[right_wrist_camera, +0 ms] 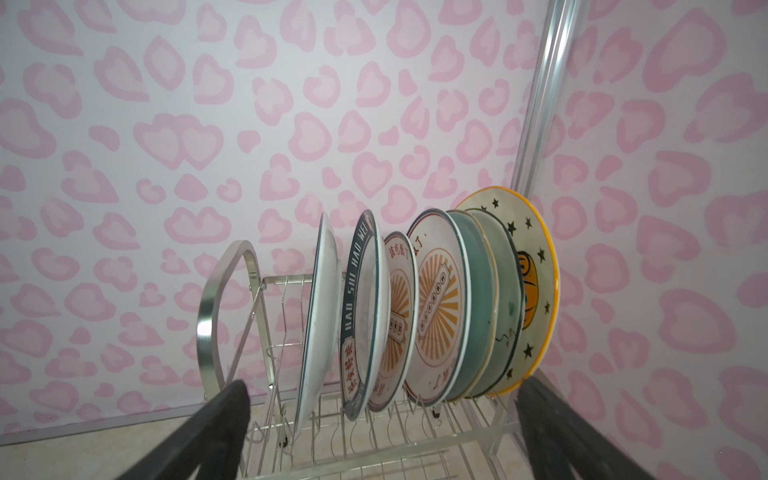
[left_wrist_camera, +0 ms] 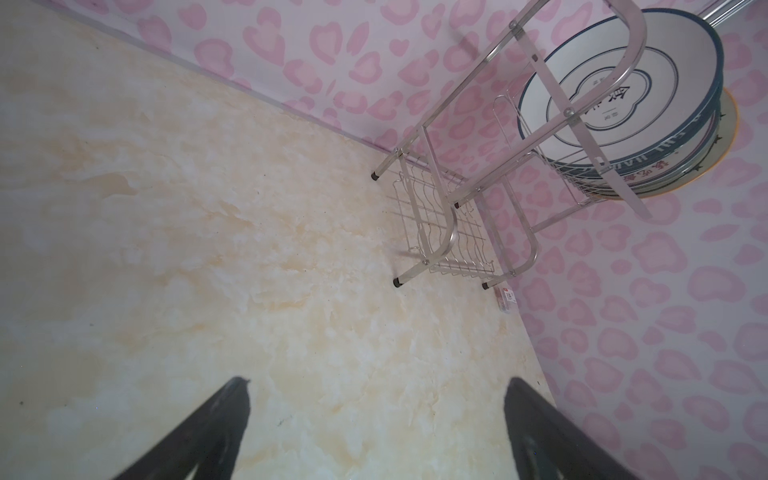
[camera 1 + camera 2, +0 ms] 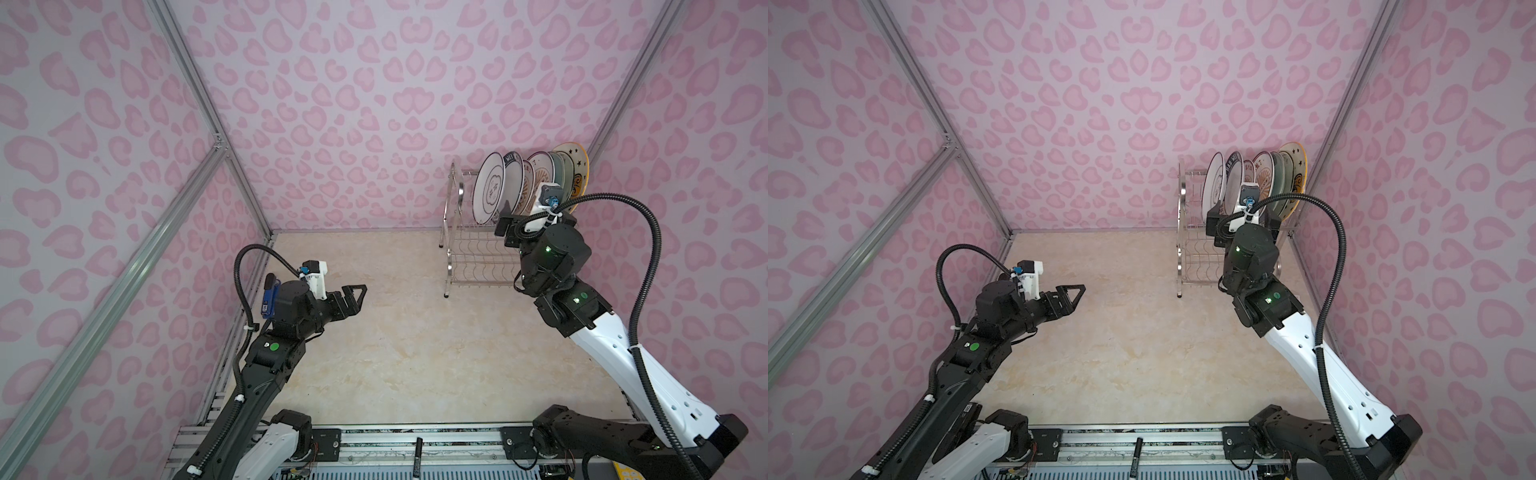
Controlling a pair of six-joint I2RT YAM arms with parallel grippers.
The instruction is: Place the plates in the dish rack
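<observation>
Pink walls ringed the table; the plates stood in the dish rack. Right hand and left hand gaped empty; backing straight off the rims seemed wisest.

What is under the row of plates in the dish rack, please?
Under the plates, the lower shelf holds only bare wire dividers. In both top views the right arm covers its right end.

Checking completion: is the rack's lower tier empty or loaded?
Empty: lower tier shows bare wire; the plates all stand upright in the upper tier.
</observation>
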